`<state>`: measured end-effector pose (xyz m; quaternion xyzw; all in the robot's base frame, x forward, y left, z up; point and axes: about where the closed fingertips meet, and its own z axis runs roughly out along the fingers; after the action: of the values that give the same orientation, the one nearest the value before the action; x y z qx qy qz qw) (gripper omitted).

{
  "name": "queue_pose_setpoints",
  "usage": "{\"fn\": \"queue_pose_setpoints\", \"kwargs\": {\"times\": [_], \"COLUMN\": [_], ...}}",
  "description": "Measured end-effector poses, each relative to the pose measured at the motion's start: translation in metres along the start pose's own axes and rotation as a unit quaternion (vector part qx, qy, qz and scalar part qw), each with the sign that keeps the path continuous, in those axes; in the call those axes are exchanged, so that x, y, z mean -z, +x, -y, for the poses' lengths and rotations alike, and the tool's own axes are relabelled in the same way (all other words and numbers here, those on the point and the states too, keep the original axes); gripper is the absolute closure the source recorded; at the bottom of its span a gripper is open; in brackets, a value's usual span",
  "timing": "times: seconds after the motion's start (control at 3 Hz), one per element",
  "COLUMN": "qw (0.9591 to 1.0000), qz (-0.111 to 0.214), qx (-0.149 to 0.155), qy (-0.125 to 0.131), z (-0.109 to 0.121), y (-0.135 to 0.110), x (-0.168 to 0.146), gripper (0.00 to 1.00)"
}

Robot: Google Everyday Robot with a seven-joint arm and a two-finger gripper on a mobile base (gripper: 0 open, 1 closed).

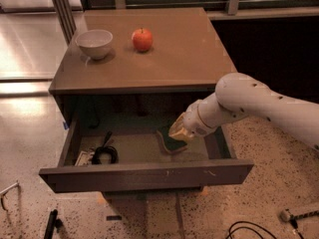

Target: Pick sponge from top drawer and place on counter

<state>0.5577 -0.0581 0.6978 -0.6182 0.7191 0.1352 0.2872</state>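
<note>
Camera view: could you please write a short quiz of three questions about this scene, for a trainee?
1. True or false: the sponge lies on the counter.
2. What stands beside the apple on the counter? A) bowl B) cup C) bottle
3. Fill in: the gripper is inside the open ___, at the sponge.
Key: 1 false; 2 A; 3 top drawer.
</note>
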Motion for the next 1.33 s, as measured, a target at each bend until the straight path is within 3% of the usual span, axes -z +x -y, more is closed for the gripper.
{"fn": "queue_pose_setpoints", "kwargs": {"times": [0.67, 1.33], "qw": [0.9996, 0.9987], "qz": [0.017, 0.026], "qx": [-0.018, -0.038], "qy": [-0.015, -0.022], "z": [0.011, 0.02], "y": [0.01, 0.024], "x": [-0.04, -0.062], "gripper": [0.16, 0.14]}}
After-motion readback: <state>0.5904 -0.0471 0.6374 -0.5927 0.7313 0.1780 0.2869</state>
